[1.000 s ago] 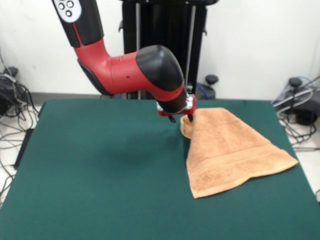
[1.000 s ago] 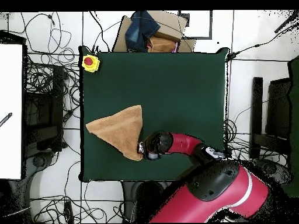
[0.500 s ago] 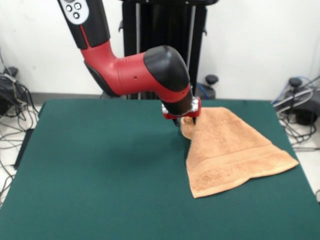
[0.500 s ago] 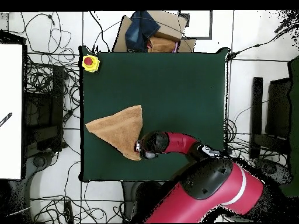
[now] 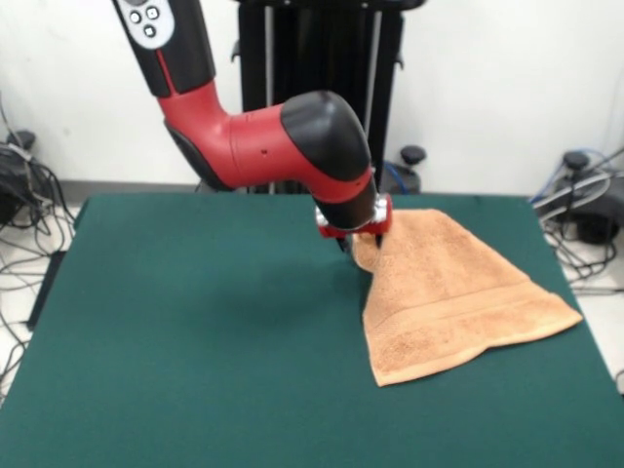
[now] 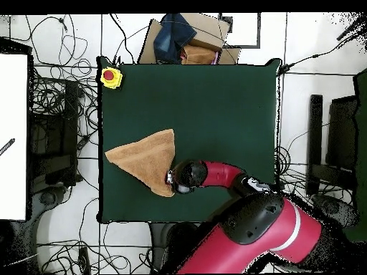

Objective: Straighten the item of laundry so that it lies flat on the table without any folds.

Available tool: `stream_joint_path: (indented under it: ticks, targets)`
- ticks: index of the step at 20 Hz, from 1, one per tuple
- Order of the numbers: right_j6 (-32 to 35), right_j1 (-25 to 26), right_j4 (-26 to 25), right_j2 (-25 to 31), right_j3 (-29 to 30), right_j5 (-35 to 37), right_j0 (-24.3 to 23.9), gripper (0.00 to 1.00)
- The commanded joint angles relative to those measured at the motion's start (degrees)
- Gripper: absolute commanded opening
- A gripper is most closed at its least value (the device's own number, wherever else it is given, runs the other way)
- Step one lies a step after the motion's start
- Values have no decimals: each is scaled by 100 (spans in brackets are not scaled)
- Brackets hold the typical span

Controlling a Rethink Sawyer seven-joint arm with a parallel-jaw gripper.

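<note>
On the dark green felt-topped desk [image 5: 195, 331], your red and black arm's gripper [image 5: 359, 237] is barely shifting from half a second ago, settling onto the bunched corner of the folded peach-orange terry towel [image 5: 453, 292] at the right; whether it is clenched, you cannot tell. An open cardboard box of cloths is showing beyond the desk's edge.

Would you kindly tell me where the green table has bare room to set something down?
In the front view, the dark green felt table is bare across its whole left and middle, from the robot's red and black arm to the near edge. The right side is crowded: the folded peach-orange terry towel lies there, the gripper at its far corner.
</note>
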Motion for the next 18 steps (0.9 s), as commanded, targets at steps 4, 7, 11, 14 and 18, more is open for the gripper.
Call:
stream_joint_path:
  ticks: [4,7,11,14,18]
  targets:
    - [446,143,-159,-391,-835,-193,536,100]
    - [391,189,-170,-441,-879,-163,569,100]
    - [341,182,-239,-596,-944,-164,737,100]
    - [308,295,-234,-632,-980,-257,735,100]
    - [243,202,-230,-676,-894,-173,756,100]
